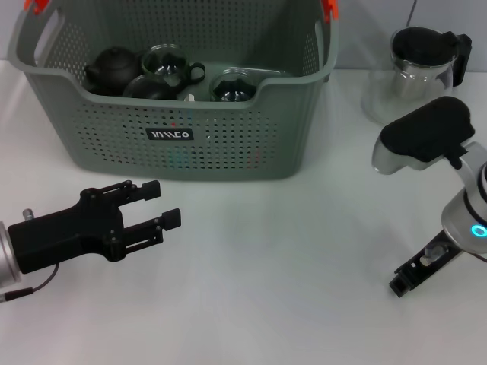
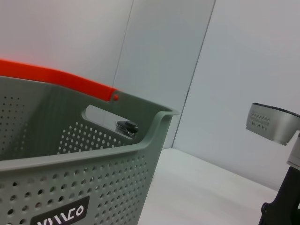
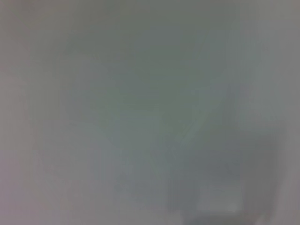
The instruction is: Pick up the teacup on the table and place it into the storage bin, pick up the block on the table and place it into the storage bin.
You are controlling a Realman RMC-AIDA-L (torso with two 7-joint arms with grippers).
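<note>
Watching your left gripper (image 1: pixel 163 205), fingers parted and empty, beside the grey-green perforated plastic storage bin (image 1: pixel 228 144) on the white bench (image 1: pixel 289 258), you risk grasping air, since dark teaware (image 1: pixel 112 68) already lies inside.

The storage bin (image 1: pixel 228 137) is grey-green with a regular pattern of small holes, orange clips (image 1: pixel 329 7) at its rim and a black label (image 1: pixel 170 134) with white letters. The table (image 1: pixel 266 289) is plain white. The glass pitcher (image 1: pixel 415 72) is clear with a black lid, and the teapot (image 1: pixel 110 68) inside the bin is dark.
</note>
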